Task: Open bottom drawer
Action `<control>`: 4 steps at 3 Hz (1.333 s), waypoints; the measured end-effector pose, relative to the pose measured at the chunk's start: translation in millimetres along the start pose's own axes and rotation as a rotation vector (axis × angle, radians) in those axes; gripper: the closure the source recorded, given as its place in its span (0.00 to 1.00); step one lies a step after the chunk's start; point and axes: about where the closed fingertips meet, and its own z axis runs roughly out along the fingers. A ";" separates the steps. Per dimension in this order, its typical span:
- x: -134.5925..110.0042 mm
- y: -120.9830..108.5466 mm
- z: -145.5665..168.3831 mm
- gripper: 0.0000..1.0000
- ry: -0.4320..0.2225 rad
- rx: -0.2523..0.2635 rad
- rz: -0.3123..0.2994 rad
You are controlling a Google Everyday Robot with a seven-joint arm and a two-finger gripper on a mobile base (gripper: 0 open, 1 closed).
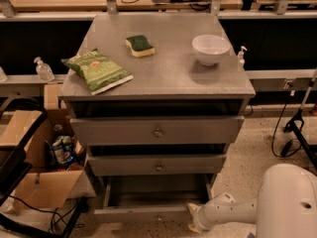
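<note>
Grey bottom drawer [133,214] pulled out under the middle drawer [124,165], your gripper [194,221] low at its front right corner, grip state you cannot tell.

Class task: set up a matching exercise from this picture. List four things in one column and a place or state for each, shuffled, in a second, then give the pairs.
Things:
1. chip bag
2. white bowl
3. bottom drawer
4. gripper

Places or states:
A. pulled out, lowest of three
B. left side of the cabinet top
C. low down, by the bottom drawer's right front corner
D. right side of the cabinet top

Pairs: 1-B, 2-D, 3-A, 4-C
</note>
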 end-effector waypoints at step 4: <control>-0.1 0.1 -0.4 1.00 0.000 0.000 0.000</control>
